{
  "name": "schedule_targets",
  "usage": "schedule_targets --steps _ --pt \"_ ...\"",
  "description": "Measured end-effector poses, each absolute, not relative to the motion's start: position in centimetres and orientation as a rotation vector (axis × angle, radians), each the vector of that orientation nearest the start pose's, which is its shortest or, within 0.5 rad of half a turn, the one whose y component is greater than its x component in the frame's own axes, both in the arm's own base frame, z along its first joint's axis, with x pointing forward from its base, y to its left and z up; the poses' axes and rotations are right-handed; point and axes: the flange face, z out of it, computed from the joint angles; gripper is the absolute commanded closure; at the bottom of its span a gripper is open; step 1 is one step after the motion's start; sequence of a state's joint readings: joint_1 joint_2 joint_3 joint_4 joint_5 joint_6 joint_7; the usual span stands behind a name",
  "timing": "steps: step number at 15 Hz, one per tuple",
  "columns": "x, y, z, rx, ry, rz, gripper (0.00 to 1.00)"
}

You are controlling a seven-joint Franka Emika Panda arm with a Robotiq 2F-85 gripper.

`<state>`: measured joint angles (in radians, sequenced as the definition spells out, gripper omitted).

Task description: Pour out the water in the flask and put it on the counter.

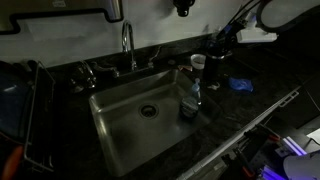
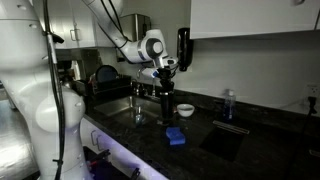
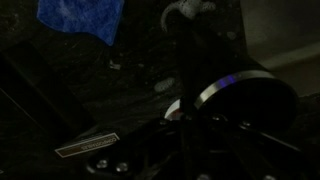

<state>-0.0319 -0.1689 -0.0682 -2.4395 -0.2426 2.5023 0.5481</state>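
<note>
The flask (image 1: pixel 214 70) is a dark tumbler that stands upright on the black counter (image 1: pixel 250 105), just right of the sink, next to a small white cup (image 1: pixel 197 62). It also shows in an exterior view (image 2: pixel 163 92). My gripper (image 1: pixel 222 45) comes down from above and pinches the flask's wall at the rim. In the dim wrist view the flask's shiny rim (image 3: pixel 240 88) lies close between my fingers (image 3: pixel 225 60), and one finger presses against its side. The gripper looks shut on the flask.
A steel sink (image 1: pixel 125 125) with a faucet (image 1: pixel 128 45) lies left of the flask. A clear bottle (image 1: pixel 190 100) stands at the sink's right edge. A blue cloth (image 1: pixel 240 85) lies on the counter in front of the flask, and it shows in the wrist view (image 3: pixel 80 20). A dish rack (image 1: pixel 25 110) stands far left.
</note>
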Motion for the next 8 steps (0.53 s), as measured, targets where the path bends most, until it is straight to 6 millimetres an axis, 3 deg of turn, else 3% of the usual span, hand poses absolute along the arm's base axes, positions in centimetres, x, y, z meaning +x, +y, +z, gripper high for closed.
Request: schedule_targets --steps 4,5,6,8 --pt "46.1 -5.3 38.2 -3.089 0.778 -0.503 0.98" --pt "45.7 -5.4 38.1 -3.083 0.792 -0.508 0.68" --pt "45.3 -5.5 37.9 -3.079 0.805 -0.507 0.68" --pt "44.8 -5.7 38.1 -3.068 0.826 -0.516 0.55"
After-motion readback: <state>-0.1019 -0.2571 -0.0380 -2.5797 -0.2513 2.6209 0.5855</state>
